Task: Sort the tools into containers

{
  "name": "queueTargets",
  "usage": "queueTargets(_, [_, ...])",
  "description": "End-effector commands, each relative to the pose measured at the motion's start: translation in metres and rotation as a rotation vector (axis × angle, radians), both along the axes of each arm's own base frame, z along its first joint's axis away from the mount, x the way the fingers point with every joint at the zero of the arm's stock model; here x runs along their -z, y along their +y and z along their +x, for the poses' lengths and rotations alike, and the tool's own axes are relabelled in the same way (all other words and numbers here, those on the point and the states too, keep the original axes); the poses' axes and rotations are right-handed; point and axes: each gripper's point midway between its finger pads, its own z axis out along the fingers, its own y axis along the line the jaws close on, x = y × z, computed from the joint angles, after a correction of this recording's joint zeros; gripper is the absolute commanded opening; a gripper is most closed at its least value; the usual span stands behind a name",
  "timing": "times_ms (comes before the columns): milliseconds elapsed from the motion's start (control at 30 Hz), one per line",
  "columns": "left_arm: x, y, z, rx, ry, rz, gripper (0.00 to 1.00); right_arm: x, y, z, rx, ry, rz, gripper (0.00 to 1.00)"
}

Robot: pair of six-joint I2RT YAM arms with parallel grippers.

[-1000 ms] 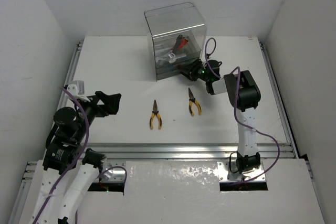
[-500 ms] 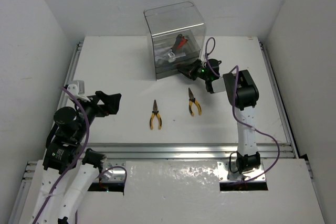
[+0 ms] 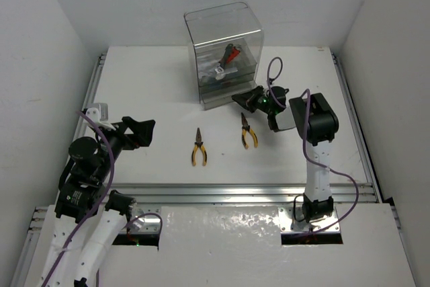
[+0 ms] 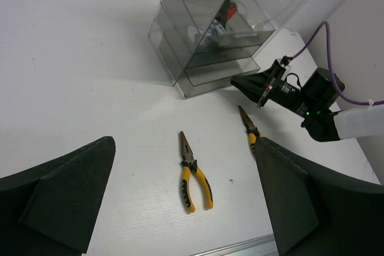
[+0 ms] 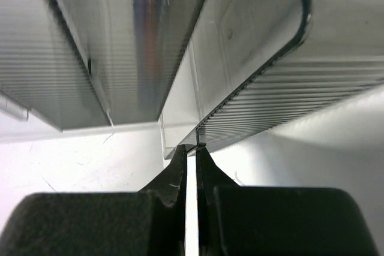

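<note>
The clear smoky container (image 3: 213,28) of stacked trays stands at the back centre; it also shows in the left wrist view (image 4: 180,40). A red-handled wrench (image 3: 232,52) and other tools lie inside. Two yellow-handled pliers (image 3: 198,150) (image 3: 248,134) lie on the table in front; both show in the left wrist view (image 4: 192,175) (image 4: 248,128). My right gripper (image 3: 243,99) is at the container's lower right front corner, jaws nearly closed on a tray's thin lip (image 5: 191,145). My left gripper (image 3: 140,132) is wide open and empty, above the table's left side.
The white table (image 3: 148,92) has a metal rail along its near edge (image 3: 235,189) and white walls on three sides. A purple cable (image 3: 272,72) loops off my right wrist next to the container.
My right gripper has drawn back from the container toward the near right, and the lower tray looks slightly pulled out with it. The left arm and both pliers have not moved.
</note>
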Motion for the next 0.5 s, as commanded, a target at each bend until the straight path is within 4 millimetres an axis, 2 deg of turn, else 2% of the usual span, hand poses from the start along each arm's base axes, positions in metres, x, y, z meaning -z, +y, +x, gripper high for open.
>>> queueTargets(0, [-0.012, -0.002, 0.001, 0.011, -0.051, -0.010, 1.00, -0.040, -0.005, -0.004, 0.014, -0.157, 0.009, 0.00])
queueTargets(167, [-0.013, -0.003, 0.000, 0.012, -0.056, -0.011, 1.00, -0.038, -0.012, -0.033, 0.020, -0.153, 0.017, 0.00])
queueTargets(200, [-0.013, -0.003, 0.000, 0.014, -0.056, -0.011, 1.00, -0.045, -0.011, -0.037, 0.011, -0.171, 0.014, 0.00])
queueTargets(233, [-0.013, -0.003, 0.000, 0.014, -0.056, -0.011, 1.00, -0.040, -0.013, -0.045, 0.008, -0.149, 0.003, 0.00])
queueTargets(267, [-0.014, -0.003, 0.000, 0.015, -0.057, -0.012, 1.00, -0.043, -0.013, -0.048, 0.003, -0.165, -0.008, 0.08])
queueTargets(300, [-0.014, -0.003, -0.001, 0.015, -0.059, -0.012, 1.00, -0.048, -0.012, -0.054, -0.019, -0.161, -0.018, 0.21])
queueTargets(333, [-0.014, -0.003, -0.001, 0.017, -0.059, -0.012, 1.00, -0.048, -0.011, -0.056, -0.029, -0.151, -0.034, 0.36])
queueTargets(367, [-0.014, -0.003, -0.001, 0.015, -0.060, -0.012, 1.00, -0.049, -0.012, -0.059, -0.041, -0.163, -0.071, 0.59])
queueTargets(467, [-0.015, -0.003, -0.001, 0.014, -0.063, -0.013, 1.00, -0.049, -0.018, -0.071, -0.055, -0.122, -0.180, 0.64])
